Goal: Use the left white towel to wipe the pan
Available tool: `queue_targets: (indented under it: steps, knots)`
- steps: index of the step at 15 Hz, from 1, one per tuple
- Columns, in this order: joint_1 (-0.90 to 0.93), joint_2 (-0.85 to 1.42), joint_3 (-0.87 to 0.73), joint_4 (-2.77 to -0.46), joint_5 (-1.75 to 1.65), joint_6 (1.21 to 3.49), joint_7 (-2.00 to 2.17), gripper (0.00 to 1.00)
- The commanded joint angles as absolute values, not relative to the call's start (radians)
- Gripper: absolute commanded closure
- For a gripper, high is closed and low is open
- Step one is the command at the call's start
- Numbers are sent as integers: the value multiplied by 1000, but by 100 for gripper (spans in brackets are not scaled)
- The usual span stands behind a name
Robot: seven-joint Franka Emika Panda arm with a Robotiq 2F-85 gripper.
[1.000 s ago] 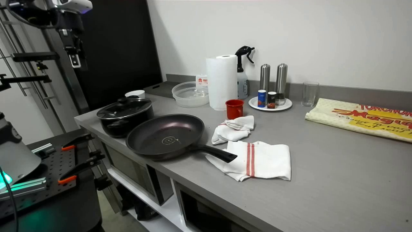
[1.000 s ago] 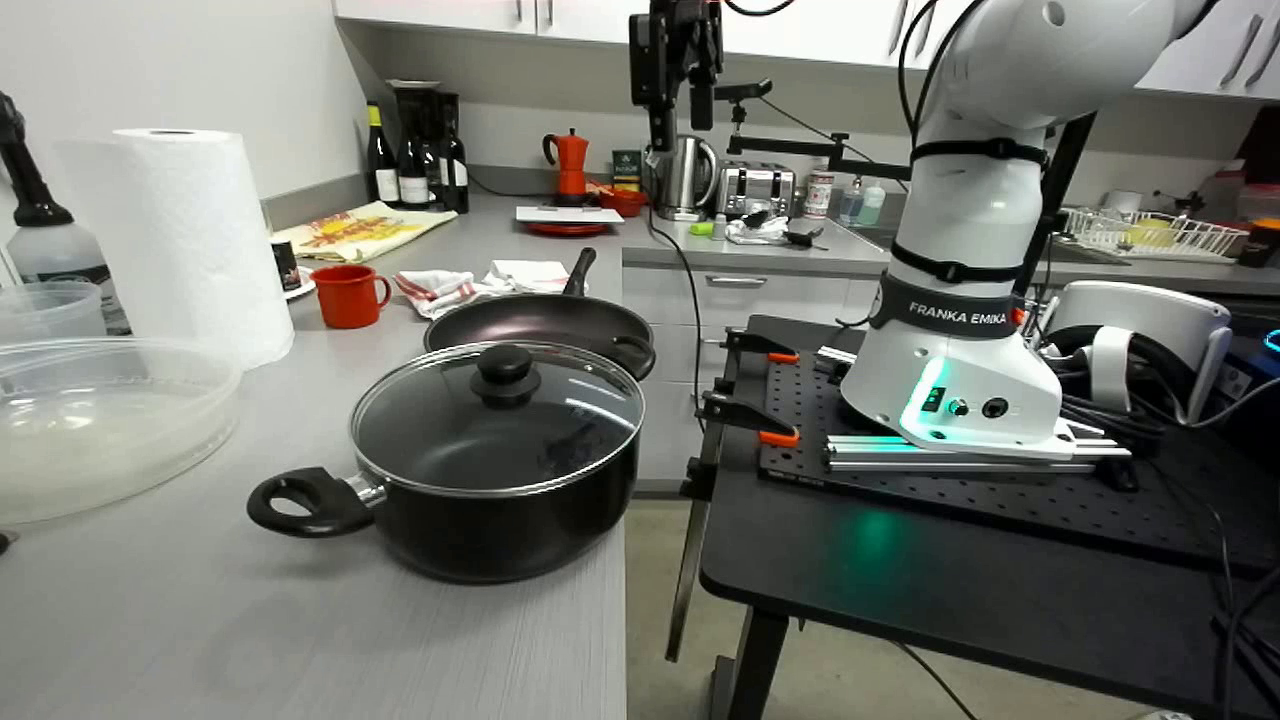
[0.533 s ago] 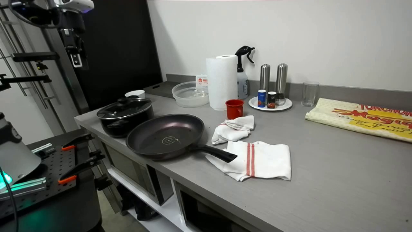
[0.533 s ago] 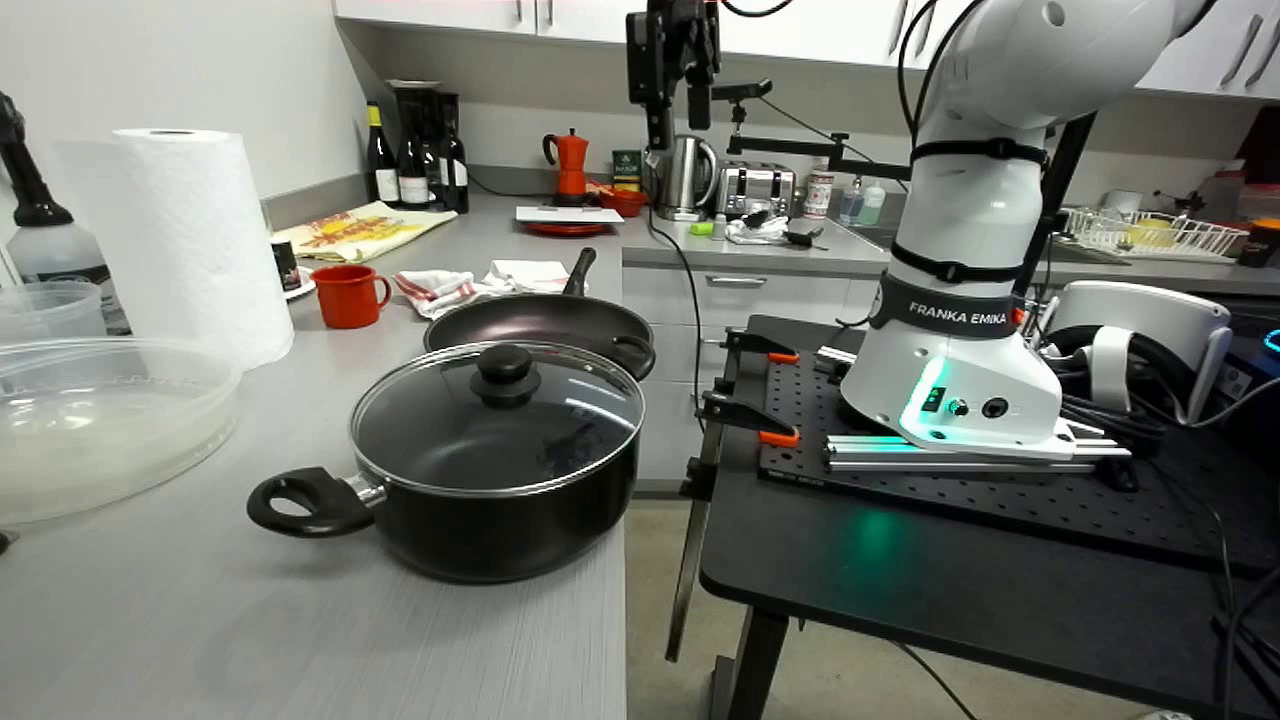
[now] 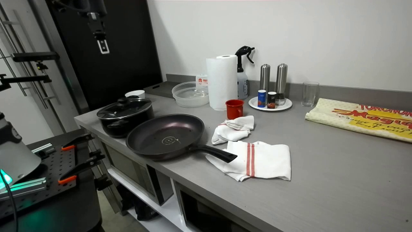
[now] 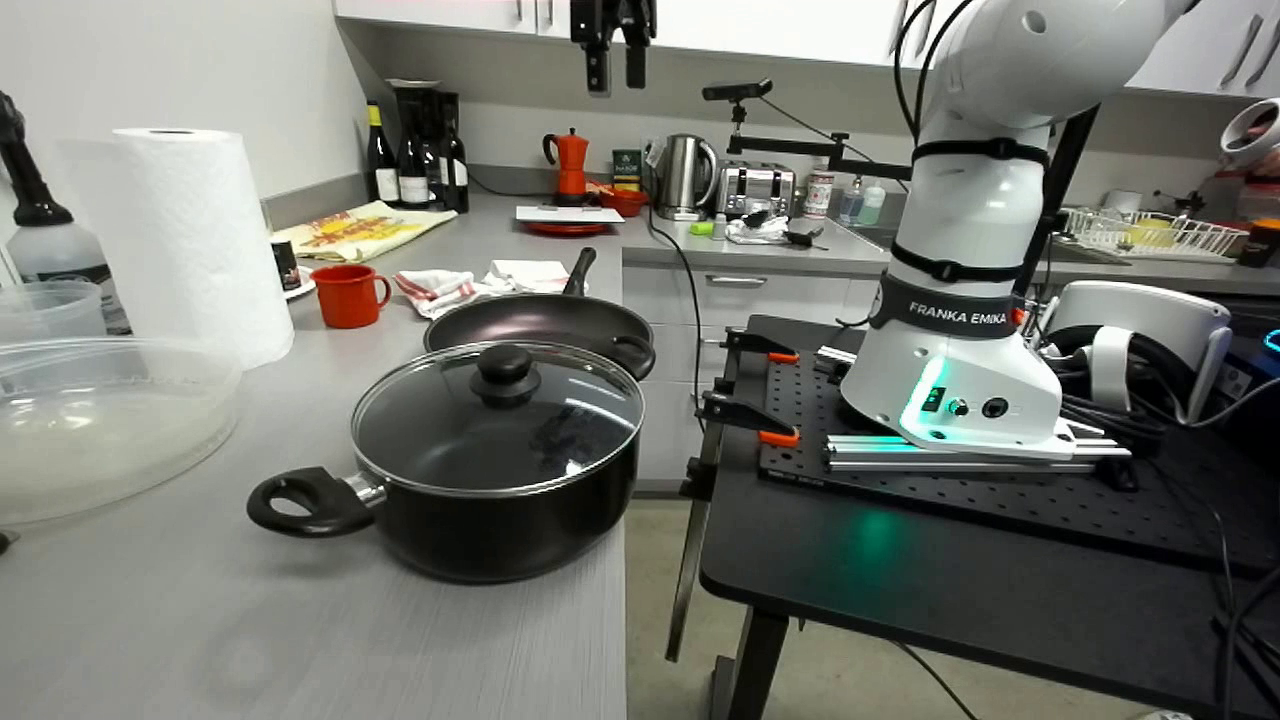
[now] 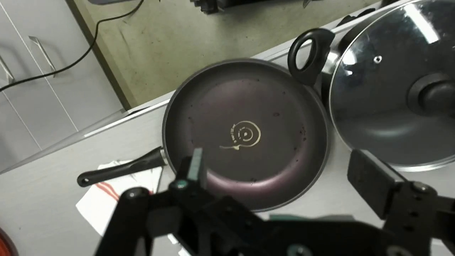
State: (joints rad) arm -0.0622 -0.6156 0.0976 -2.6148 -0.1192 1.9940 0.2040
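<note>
Jaws well apart, nothing between them, the gripper (image 6: 617, 80) hangs top centre in an exterior view, and there's the pan (image 7: 245, 135), mid-frame in the wrist view! The crumpled white towel (image 5: 230, 132), presumably the left one, lies mid-frame in an exterior view, up and left of the folded white towel (image 5: 269, 161). That crumpled one should be light, limp, nothing to break; the bunched fold (image 5: 243, 121) at its upper right looks the best pinch, since flat edges might slip.

Pan (image 5: 167, 137): dark, speckled inside, upright, at the front edge of the table (image 5: 322, 193), handle (image 5: 215, 152) roughly parallel to it. Left towel (image 5: 232, 130): white, red-striped, lying crumpled, farther from that edge.
</note>
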Motion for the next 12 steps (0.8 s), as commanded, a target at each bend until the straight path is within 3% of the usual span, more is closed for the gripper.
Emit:
queue_targets:
  steps: [1,12]
  knots:
    - [-91,-443,-6,-2446,-154,2039,65,0]
    - [-137,131,-171,-1930,-9,2205,-228,0]
